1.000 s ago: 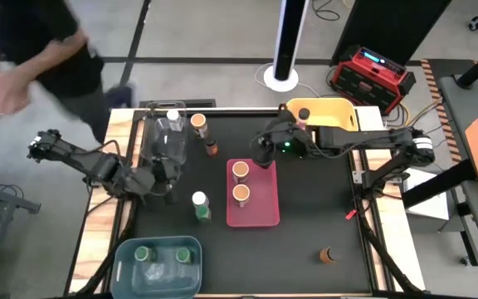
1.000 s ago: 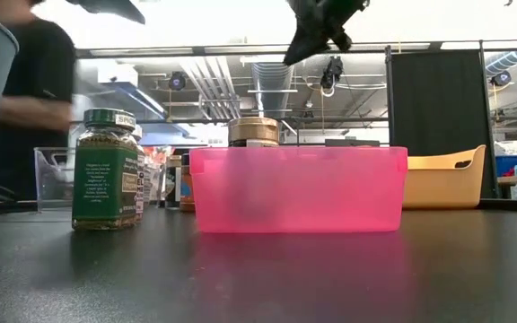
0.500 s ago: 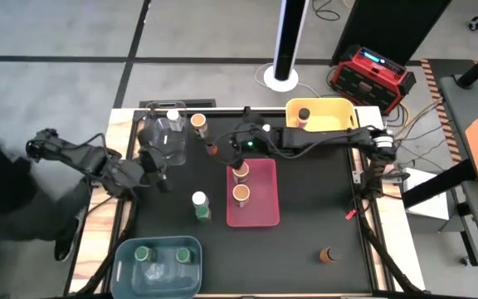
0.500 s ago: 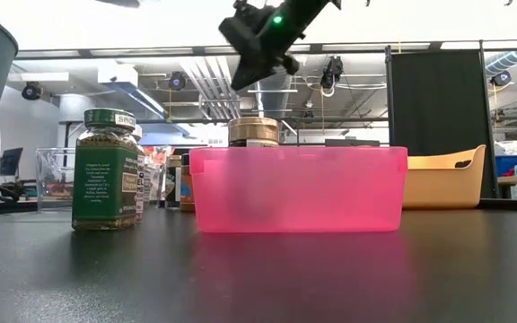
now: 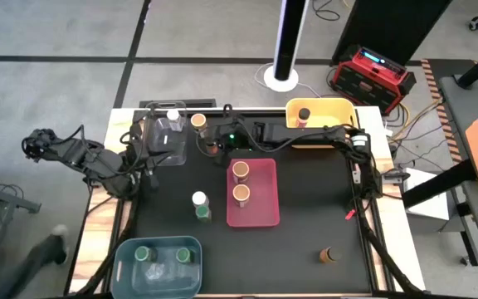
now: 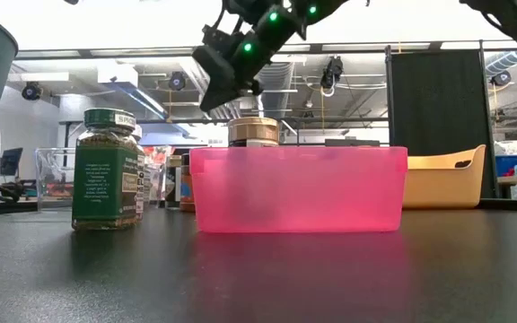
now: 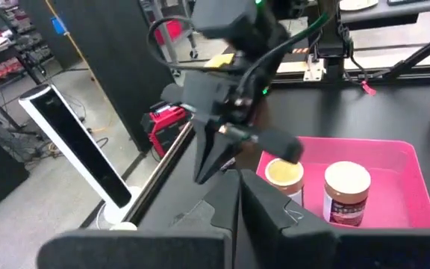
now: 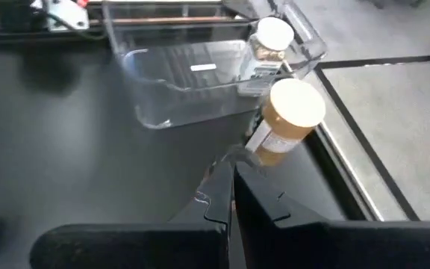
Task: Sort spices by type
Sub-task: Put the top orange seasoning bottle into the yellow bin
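Overhead, a dark counter (image 5: 305, 216) carries four bins and a scatter of small spice jars. At the centre sits a pink bin (image 5: 253, 193) holding two orange-lidded jars (image 5: 240, 172), one behind the other. At about twelve o'clock from it the right gripper (image 5: 215, 146) hangs low with its fingers pressed together and nothing between them; its arm reaches in from the three o'clock side. It hovers close to a small dark-lidded jar (image 5: 212, 149), which it largely covers from above, so contact cannot be judged. Just beyond, toward eleven o'clock, an orange-lidded jar (image 5: 197, 123) stands beside a clear bin (image 5: 163, 143) that holds a white-lidded jar (image 5: 173, 117); the right wrist view shows both jars clearly, the orange-lidded one outside the bin's wall. The left gripper (image 5: 142, 169) waits near the counter's nine o'clock edge, fingers closed and empty, partly lost against the dark arm. A white-lidded jar (image 5: 199, 200) and, at its six o'clock side, a green jar (image 5: 202, 214) stand touching at nine o'clock of the pink bin. A blue bin (image 5: 158, 246) at seven o'clock holds two green-lidded jars (image 5: 143, 253), with something pale between them that is hard to make out. A yellow bin (image 5: 330, 110) at one o'clock holds one dark-lidded jar (image 5: 304, 114). Another dark-lidded jar (image 5: 329, 255) stands alone toward five o'clock. In the low view the pink bin hides most of its jars.
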Robot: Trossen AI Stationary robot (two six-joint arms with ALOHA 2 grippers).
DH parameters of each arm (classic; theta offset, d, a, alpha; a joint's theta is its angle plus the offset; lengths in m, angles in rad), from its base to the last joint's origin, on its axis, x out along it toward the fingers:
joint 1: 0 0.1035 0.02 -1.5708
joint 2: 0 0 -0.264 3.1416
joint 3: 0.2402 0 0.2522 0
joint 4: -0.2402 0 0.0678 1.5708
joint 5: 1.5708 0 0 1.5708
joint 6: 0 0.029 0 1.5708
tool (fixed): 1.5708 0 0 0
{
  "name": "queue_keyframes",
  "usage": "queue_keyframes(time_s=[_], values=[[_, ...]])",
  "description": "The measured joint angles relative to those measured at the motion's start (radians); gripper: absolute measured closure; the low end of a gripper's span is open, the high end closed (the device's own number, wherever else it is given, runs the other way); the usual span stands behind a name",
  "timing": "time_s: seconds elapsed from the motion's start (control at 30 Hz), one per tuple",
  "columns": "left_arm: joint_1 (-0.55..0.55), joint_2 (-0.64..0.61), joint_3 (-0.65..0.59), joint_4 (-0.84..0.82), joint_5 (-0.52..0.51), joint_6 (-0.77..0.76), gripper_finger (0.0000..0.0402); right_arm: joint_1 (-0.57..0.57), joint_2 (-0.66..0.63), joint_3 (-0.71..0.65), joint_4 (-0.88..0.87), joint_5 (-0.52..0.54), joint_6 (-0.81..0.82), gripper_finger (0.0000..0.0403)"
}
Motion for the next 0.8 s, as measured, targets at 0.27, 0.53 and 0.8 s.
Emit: queue_keyframes(time_s=[0.27, 0.53, 0.8], values=[[0.0, 0.003, -0.001, -0.011, 0.001, -0.002, 0.0402, -0.046, 0.055, 0.026, 0.02, 0.0, 0.072, 0.0384], [0.0, 0.007, -0.002, -0.013, 0.001, 0.001, 0.0402, -0.047, 0.058, 0.026, 0.045, -0.068, 0.133, 0.027], [0.0, 0.008, -0.002, -0.015, 0.001, 0.02, 0.0402, -0.053, 0.101, 0.028, 0.103, -0.071, 0.216, 0.0104]])
